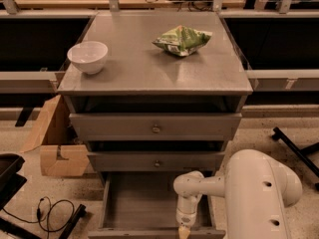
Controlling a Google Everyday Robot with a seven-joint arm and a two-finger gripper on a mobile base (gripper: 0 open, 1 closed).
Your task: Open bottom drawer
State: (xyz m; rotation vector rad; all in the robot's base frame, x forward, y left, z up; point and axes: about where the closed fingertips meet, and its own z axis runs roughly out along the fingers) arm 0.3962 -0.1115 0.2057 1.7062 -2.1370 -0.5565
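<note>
The bottom drawer (139, 198) of the grey cabinet stands pulled out, its plain grey inside showing; its front panel runs along the bottom edge of the view and its knob is hidden. My gripper (184, 231) hangs from the white arm (249, 193) over the drawer's front right part, right at the front panel. Above it, the middle drawer (156, 162) and the top drawer (155, 127) sit pushed in, each with a small round knob.
A white bowl (87, 57) and a green crumpled bag (182, 39) rest on the cabinet top (149, 73). An open cardboard box (52, 141) stands left of the cabinet, with black cables (50, 213) on the floor. A black leg (296, 151) lies at the right.
</note>
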